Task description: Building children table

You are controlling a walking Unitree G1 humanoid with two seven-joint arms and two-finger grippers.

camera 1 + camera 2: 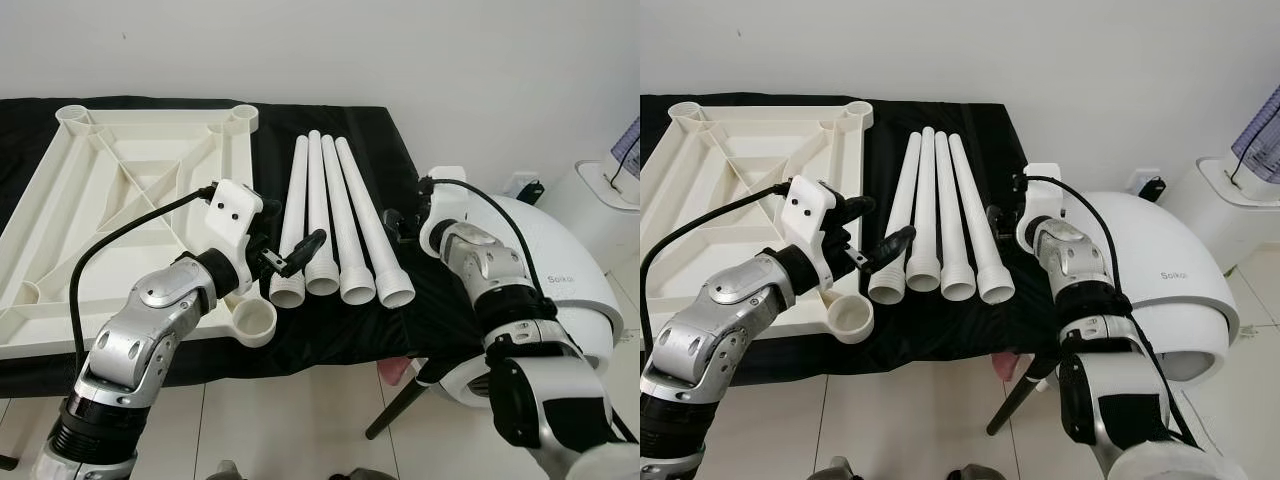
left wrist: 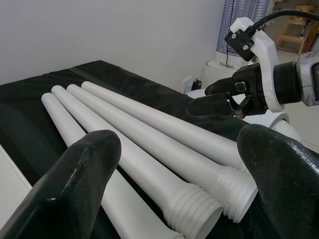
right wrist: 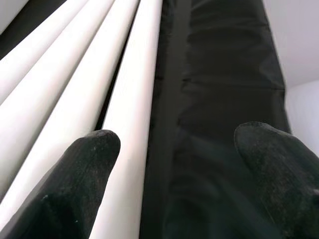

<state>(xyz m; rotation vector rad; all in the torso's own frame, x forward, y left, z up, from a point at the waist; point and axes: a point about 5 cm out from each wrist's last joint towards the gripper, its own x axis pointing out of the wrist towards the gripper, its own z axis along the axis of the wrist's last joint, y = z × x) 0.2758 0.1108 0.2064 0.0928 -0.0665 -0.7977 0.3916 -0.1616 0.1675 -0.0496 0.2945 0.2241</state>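
A white table top (image 1: 60,200) lies upside down on the black cloth, with round leg sockets at its corners; the near one (image 1: 255,322) is by my left arm. Several white legs (image 1: 330,210) lie side by side to its right, threaded ends (image 2: 199,211) toward me. My left gripper (image 1: 292,228) hovers open just over the threaded end of the leftmost leg, with nothing between its fingers (image 2: 84,184). My right gripper (image 1: 395,222) is open too, low over the cloth beside the rightmost leg (image 3: 129,114). Its fingers (image 3: 279,169) hold nothing.
The black-covered table (image 1: 340,335) ends just in front of me, and one dark leg (image 1: 395,405) slants to the tiled floor. A rounded white appliance (image 1: 565,275) stands close on the right, under my right arm. Another white unit (image 1: 610,185) stands at the far right by the wall.
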